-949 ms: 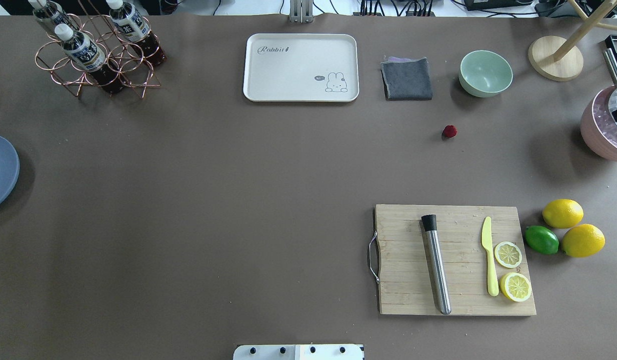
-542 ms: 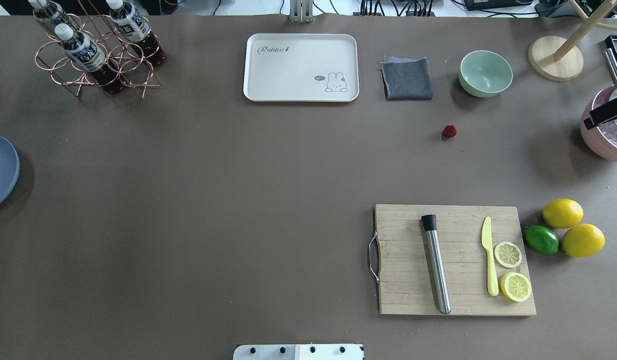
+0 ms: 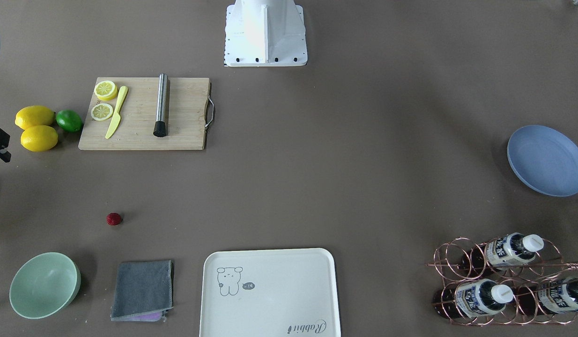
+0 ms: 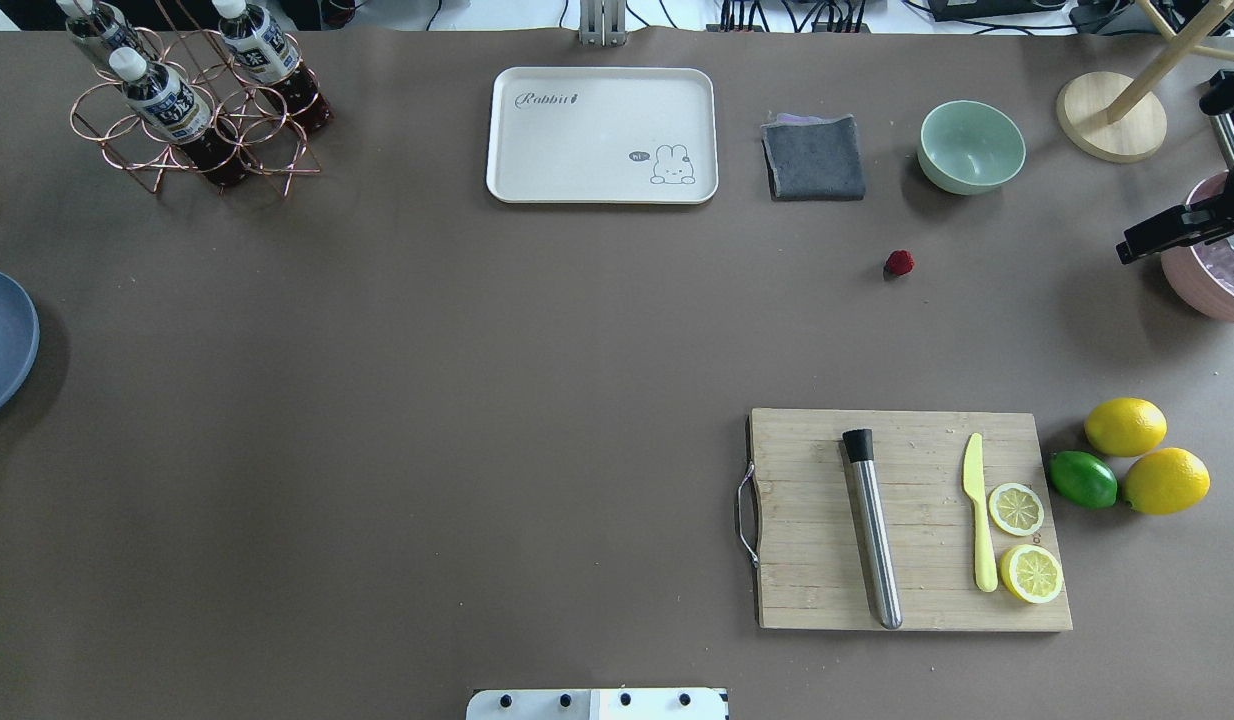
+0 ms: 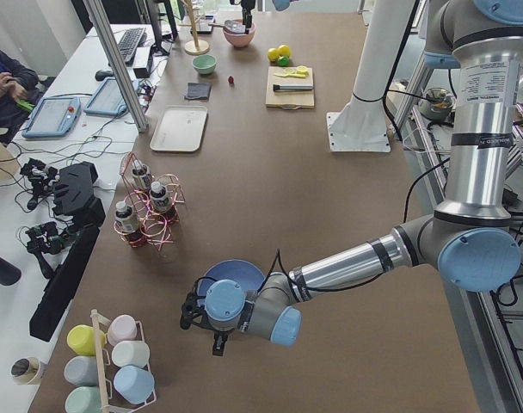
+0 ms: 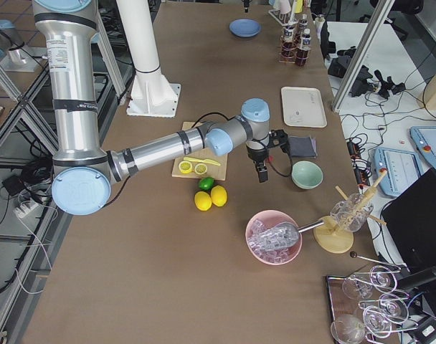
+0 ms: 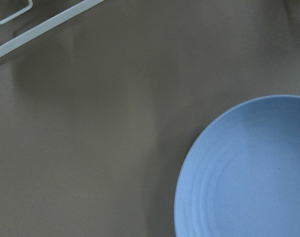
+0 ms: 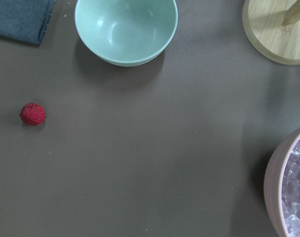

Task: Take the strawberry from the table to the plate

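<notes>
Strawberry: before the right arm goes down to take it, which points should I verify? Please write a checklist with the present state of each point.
1. Is the strawberry free to grasp: ok. It lies alone on the table, apart from the mint-green bowl and the grey cloth.
2. Does the right wrist view show the strawberry: ok, but it is near the left edge.
3. Is the right gripper above the strawberry: not ok, it is off to one side.
4. Is the right gripper open: cannot tell.
5. Is the plate empty: ok.
6. Is the left gripper clear of the plate: cannot tell, it hangs close beside it.
</notes>
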Robot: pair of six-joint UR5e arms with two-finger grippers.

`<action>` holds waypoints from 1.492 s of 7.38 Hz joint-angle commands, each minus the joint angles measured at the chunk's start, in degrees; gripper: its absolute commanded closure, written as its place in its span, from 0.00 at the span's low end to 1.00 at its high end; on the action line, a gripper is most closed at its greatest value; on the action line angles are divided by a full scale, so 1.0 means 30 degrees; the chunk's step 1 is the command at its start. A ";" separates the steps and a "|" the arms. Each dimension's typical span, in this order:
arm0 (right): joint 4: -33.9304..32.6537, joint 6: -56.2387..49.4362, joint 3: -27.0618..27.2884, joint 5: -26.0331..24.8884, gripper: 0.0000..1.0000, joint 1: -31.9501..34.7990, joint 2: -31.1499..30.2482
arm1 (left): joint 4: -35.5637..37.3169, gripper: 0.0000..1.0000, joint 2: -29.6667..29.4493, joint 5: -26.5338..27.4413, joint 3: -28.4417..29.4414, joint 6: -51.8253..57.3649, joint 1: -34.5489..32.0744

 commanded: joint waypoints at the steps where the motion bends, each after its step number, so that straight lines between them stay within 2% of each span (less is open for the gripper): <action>1: 0.0029 -0.0007 -0.0034 -0.0020 0.01 -0.0028 0.0140 | -0.0019 0.03 -0.0844 -0.0763 0.1389 -0.0027 0.0463; 4: 0.0029 -0.0036 -0.0034 -0.0078 0.01 -0.0028 0.0492 | -0.0019 0.03 -0.1664 -0.2145 0.2999 0.0031 0.0641; 9: 0.0029 -0.0066 -0.0064 -0.0459 0.01 -0.0028 0.0580 | -0.0251 0.04 -0.2516 -0.1943 0.4382 0.0120 0.1548; 10: 0.0029 -0.0066 -0.0035 -0.0459 0.01 -0.0028 0.0581 | -0.0717 0.15 -0.2749 -0.1912 0.4963 0.0120 0.1782; 11: 0.0029 -0.0066 -0.0063 -0.0488 0.01 -0.0028 0.0668 | -0.1099 0.31 -0.2810 -0.1912 0.5288 0.0120 0.1958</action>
